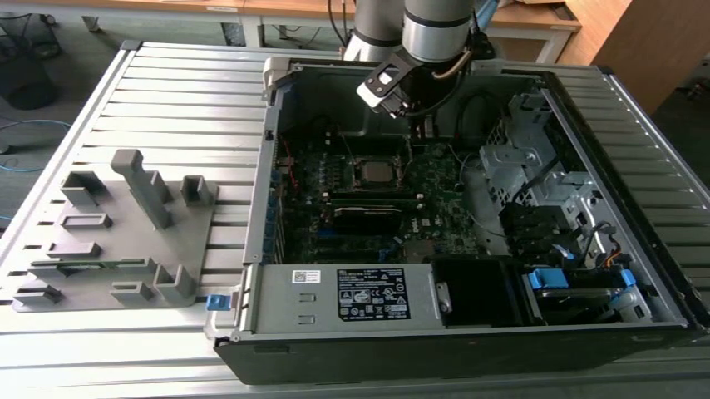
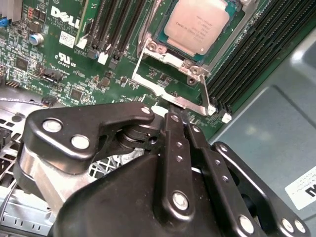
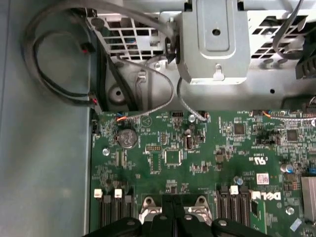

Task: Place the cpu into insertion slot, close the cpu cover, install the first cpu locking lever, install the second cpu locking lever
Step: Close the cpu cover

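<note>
Step in hand, as we judge it: closing the cpu cover. We see the cpu (image 2: 197, 22) lying flat in the insertion slot (image 1: 355, 172) on the motherboard (image 3: 163, 158), inside the open computer case (image 1: 258, 208) on the tabletop (image 1: 166, 100). The cpu cover (image 2: 170, 55) still stands open beside the cpu, its silver frame raised from the hinge, so we count only placing as done.

In the second wrist view the raised cover frame (image 2: 205, 94) runs out from its hinge, away from the cpu.

The gripper (image 2: 181, 122) sits low over the board, just beside the open cover's free edge. Its fingers are pressed together, with nothing visible between them. We cannot tell whether the tips touch the frame.

Our judgement: closing the cover calls for the closed tips squarely on the frame, a steady push over and down around the cpu, and no slipping onto board parts near the cpu.
</note>
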